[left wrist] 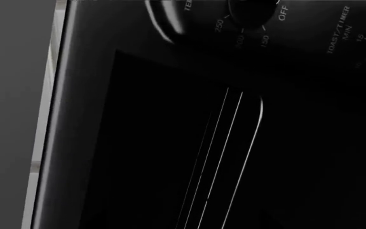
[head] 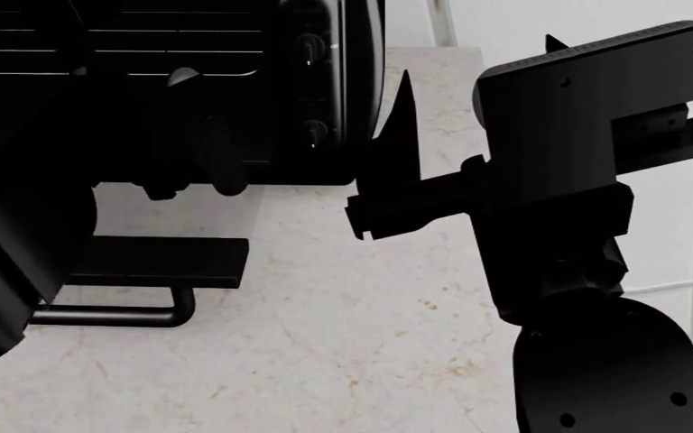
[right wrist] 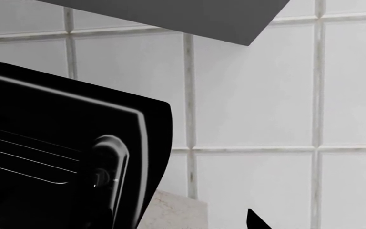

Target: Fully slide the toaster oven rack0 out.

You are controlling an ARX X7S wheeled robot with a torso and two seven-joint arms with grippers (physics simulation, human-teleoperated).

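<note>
The glossy black toaster oven [head: 310, 90] stands at the back left of the head view, with knobs [head: 310, 45] down its right side. Its door [head: 160, 262] lies open and flat, with the bar handle [head: 118, 316] in front. The rack0 [head: 118, 41] shows as thin pale wires inside the dark cavity, and again in the left wrist view [left wrist: 228, 152]. My left gripper [head: 166, 99] is a dark shape in front of the cavity; its jaws are lost against the black. My right gripper [head: 381, 162] is open and empty beside the oven's right side.
A pale marble counter [head: 359, 343] runs under the oven. A white tiled wall [right wrist: 253, 95] stands behind it, with a grey cabinet underside [right wrist: 189, 14] overhead. The oven's knob panel [left wrist: 259, 14] shows along the top of the left wrist view.
</note>
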